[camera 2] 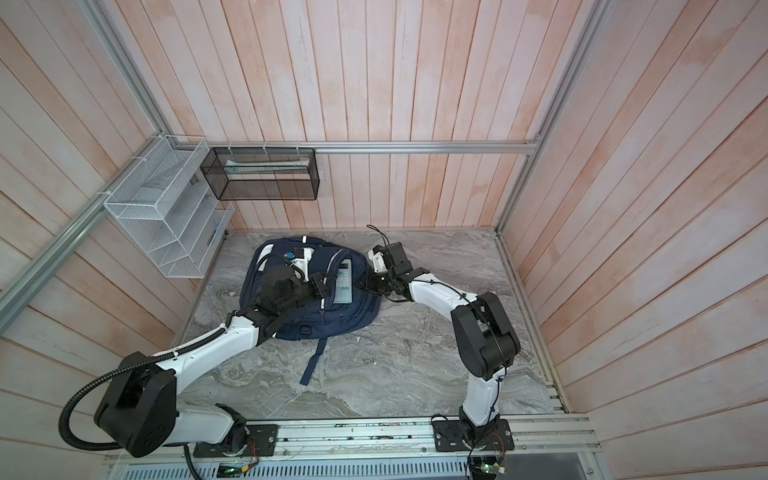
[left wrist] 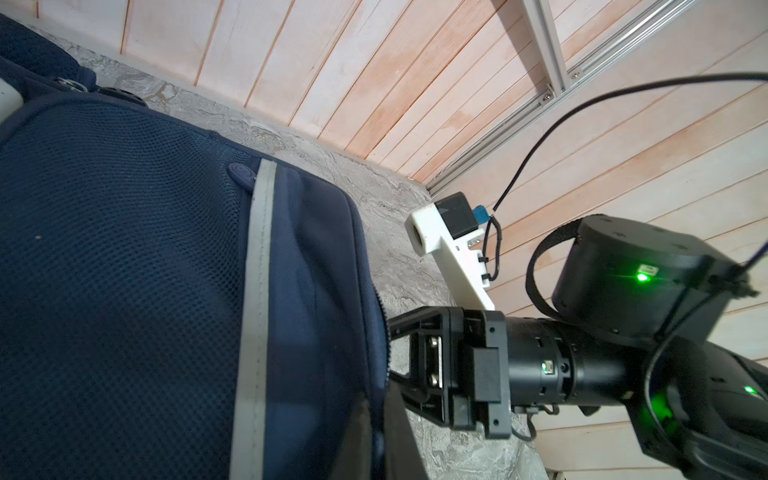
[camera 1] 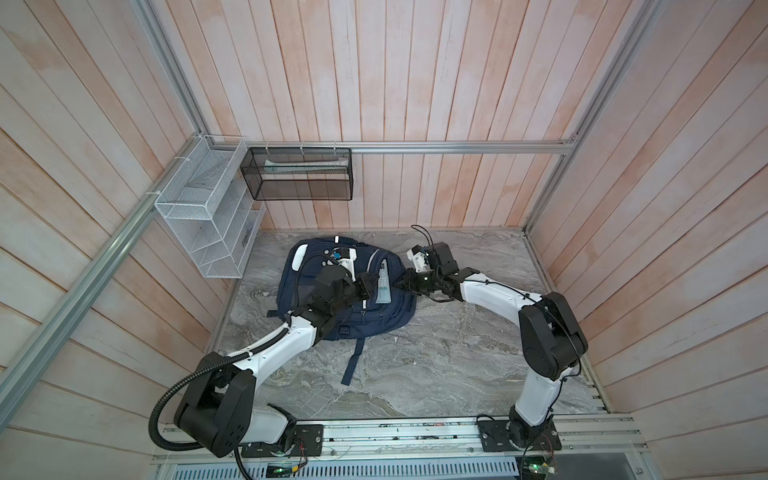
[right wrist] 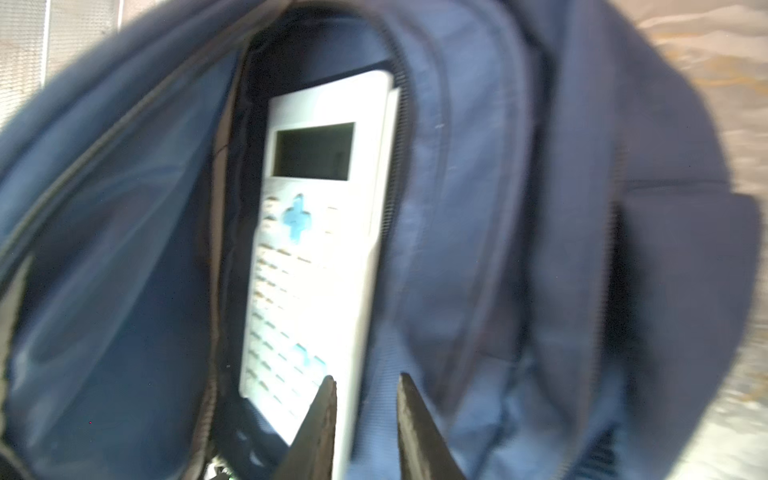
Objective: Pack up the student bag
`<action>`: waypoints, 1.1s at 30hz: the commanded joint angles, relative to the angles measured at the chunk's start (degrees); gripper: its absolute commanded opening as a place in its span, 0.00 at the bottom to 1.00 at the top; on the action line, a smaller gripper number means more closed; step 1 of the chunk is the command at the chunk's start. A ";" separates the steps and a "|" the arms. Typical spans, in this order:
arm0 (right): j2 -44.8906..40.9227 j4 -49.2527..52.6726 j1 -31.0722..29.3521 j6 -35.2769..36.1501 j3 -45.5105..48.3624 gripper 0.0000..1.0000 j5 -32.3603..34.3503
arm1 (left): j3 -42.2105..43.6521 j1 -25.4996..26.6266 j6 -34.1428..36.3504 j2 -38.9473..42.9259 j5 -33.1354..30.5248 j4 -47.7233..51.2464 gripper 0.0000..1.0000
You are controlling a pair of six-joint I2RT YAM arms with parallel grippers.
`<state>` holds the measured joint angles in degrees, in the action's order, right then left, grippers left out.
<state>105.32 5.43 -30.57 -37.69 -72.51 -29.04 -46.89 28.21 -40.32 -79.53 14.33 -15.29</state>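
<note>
One grey, marbled tabletop [camera 1: 436, 365] carries everything. The navy student bag [camera 1: 386, 320] lies flat on it toward the back, left of the middle, with a strap trailing toward the front. Both arms meet over the bag: the left arm [camera 1: 282, 345] reaches across its body and the right arm [camera 1: 494, 297] comes in from its right side. The left jaws are closed tight and seem to pinch the fabric rim of an opened pocket, holding its mouth apart. In that mouth lies a pale calculator [right wrist: 316, 257], keys up, with its screen end farthest from the right jaws. In the blurred right wrist view those jaws stand a little apart about the calculator's near corner; whether they pinch it or stand just free of it I cannot tell. The step in hand looks to be seating the calculator in the pocket. To do it well, hold the rim firm and lifted so the mouth is wide. Push the calculator along its length rather than across, steer its long edge off the zip teeth beside it, and let go only once the near end is under the rim.
</note>
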 commanded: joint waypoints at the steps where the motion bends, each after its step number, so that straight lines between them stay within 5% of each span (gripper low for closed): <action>1: 0.77 -3.15 -0.14 0.79 0.61 0.26 -1.63 | -1.58 1.66 0.24 0.26 2.13 -2.24 0.00; 14: 8.36 -5.02 -6.05 -0.52 -8.39 0.18 -4.89 | -2.33 2.70 -0.03 0.04 2.14 -1.87 0.00; 20: 3.96 -8.58 -5.70 -1.41 -5.99 0.18 -1.93 | -2.76 2.79 0.79 -0.07 1.26 -0.83 0.01; 26: -6.79 -5.01 -3.72 0.03 5.44 0.21 6.08 | -2.54 2.82 0.85 -0.63 1.40 -0.53 0.26; 30: -13.35 -2.19 -3.90 2.41 12.85 0.26 11.39 | -1.82 2.82 0.48 0.17 1.97 -0.73 0.58; 33: -18.43 1.31 -7.18 4.52 16.29 0.53 21.87 | -1.13 2.73 1.13 3.58 0.31 2.02 0.74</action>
<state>89.91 2.33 -35.07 -35.77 -58.02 -17.43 -47.66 31.05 -40.27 -79.29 15.11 -14.09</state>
